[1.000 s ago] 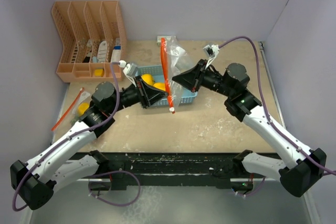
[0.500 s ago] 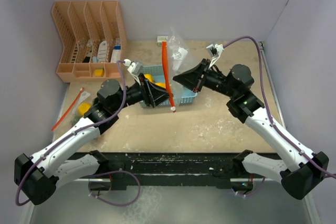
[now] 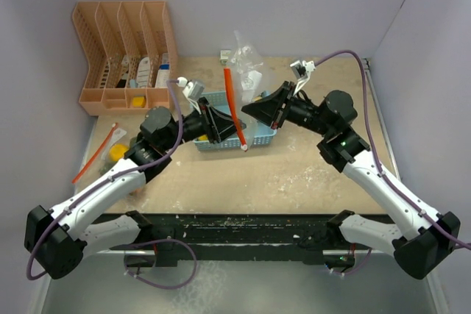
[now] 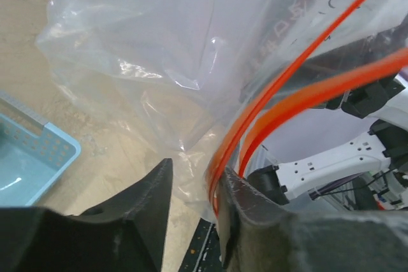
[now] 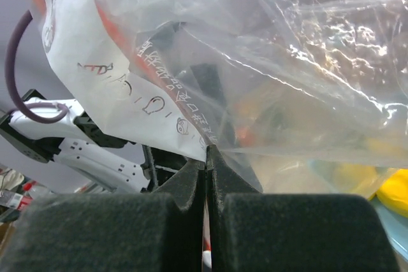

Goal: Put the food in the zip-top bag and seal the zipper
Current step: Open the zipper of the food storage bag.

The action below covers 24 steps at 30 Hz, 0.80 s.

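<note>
The clear zip-top bag with an orange zipper hangs in the air over the light-blue basket. My right gripper is shut on the bag's printed edge, as the right wrist view shows. My left gripper is open at the zipper's lower end. In the left wrist view bag film lies between its fingers and the orange zipper rests against the right finger. Yellow food shows by the basket rim, behind the bag. Another yellow piece lies on the table under my left arm.
An orange slotted organizer with small items stands at the back left. An orange strip lies on the table at the left. Walls close in the back and both sides.
The bag has been raised and tilted toward the back. My left arm has moved forward and right along the zipper. My right gripper has kept its hold and barely moved.
</note>
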Available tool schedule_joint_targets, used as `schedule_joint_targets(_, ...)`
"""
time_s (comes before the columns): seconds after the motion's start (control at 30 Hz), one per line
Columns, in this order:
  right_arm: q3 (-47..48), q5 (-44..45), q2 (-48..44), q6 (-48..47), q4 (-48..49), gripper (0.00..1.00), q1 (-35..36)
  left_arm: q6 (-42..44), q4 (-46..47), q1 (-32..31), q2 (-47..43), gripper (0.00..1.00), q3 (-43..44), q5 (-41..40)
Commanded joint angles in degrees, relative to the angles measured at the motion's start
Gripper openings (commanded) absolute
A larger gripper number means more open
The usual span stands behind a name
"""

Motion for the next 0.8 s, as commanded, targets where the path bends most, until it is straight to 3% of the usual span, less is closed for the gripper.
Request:
schedule_joint_targets(0.0,-0.2,-1.7,-0.1,0.6,2.5,0.0,0.0,1.0,4.4,-0.3,1.3,0.27,4.3,0.2)
schedule_joint_targets(0.07,-0.3,-0.9,-0.5,-0.4,0.6,0.0,0.0,1.9,3.6,-0.3,1.7,0.02,5.5,0.5)
schedule_joint_targets(0.1,-0.3,-0.2,-0.8,-1.1,-0.6,0.0,0.0,2.6,2.4,-0.3,1.7,0.0,6.1,0.5)
schedule_joint_targets(0.2,0.7,4.9,-1.7,-4.4,-8.1,0.0,0.0,6.7,-5.4,-0.2,0.4,0.0,8.7,-1.5)
schedule_joint_targets(0.4,4.4,26.3,-2.5,-10.2,-26.7,0.0,0.0,13.7,-23.3,-0.2,-7.6,0.0,10.2,-15.5)
schedule_joint_targets(0.63,6.8,39.5,0.2,-11.6,-36.3,0.0,0.0,16.9,-37.2,-0.2,-14.6,0.0,11.5,-32.2)
schedule_joint_targets(0.77,7.1,32.0,-0.3,-13.0,-33.2,0.38,0.2,18.1,-41.2,-0.2,-15.6,0.0,11.9,-34.4)
